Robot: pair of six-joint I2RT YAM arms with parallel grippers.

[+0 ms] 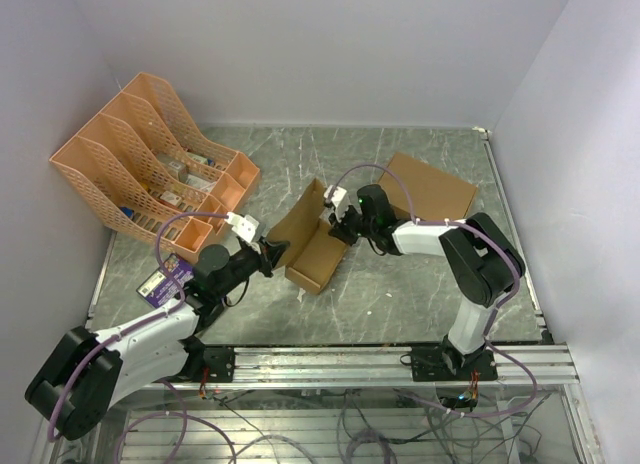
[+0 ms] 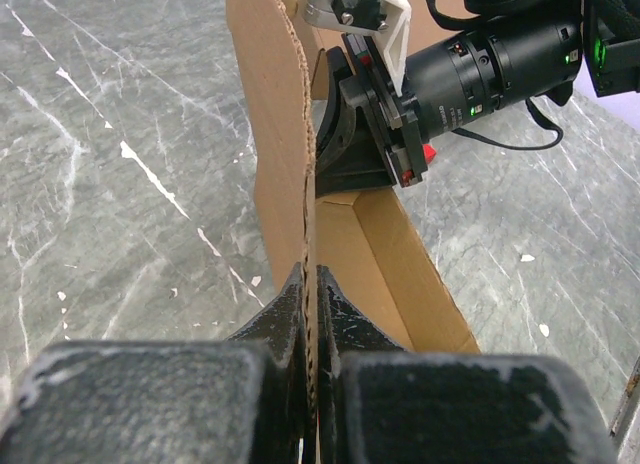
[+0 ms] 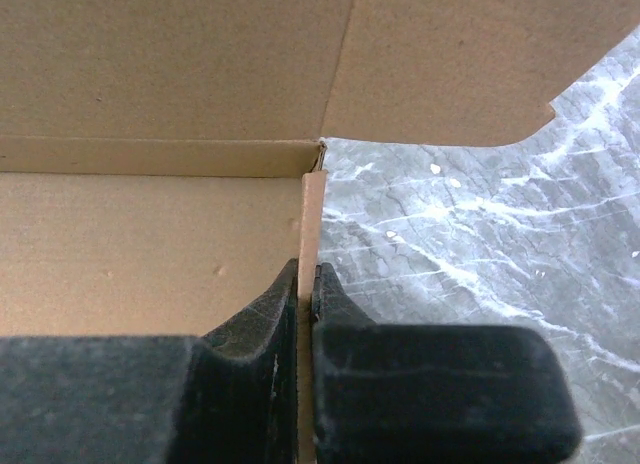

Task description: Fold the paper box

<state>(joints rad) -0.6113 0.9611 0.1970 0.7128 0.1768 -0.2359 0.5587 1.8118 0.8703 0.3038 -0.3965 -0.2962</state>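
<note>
paper box (image 1: pixel 312 246): lay partly folded at the centre of the top view on the grey marbled table (image 1: pixel 400 294). Its tray part faced up, and one broad flap stood along its upper-left side.
left gripper (image 2: pixel 310 284): was pinched tight on a thin upright cardboard wall of the paper box. In its own wrist view the wall's cut edge ran up the frame from between the two black fingers.
left arm (image 1: pixel 150 334): reached from the lower left of the top view, up and rightward, to the lower-left end of the box.
right gripper (image 3: pixel 308 279): was clamped on a narrow cardboard panel at a corner of the paper box, with one finger on the tray side and the other on the table side.
right arm (image 1: pixel 470 254): rose from the lower right of the top view and bent leftward to the box's upper-right end.
both grippers: sat at opposite ends of the box, facing each other. The left wrist view showed the right gripper in its upper middle, against the far end of the tray.
flap: filled the upper part of the right wrist view, and its notched edge lay over the table at the upper right.
larger cardboard piece (image 1: pixel 430 189): lay flat in the upper right of the top view, beyond the right arm and apart from the paper box.
file rack (image 1: pixel 150 154): was orange mesh, at the upper left. The items in its slots were too small to tell.
purple packet (image 1: pixel 168 279): lay at the left, just beside the left arm.
</note>
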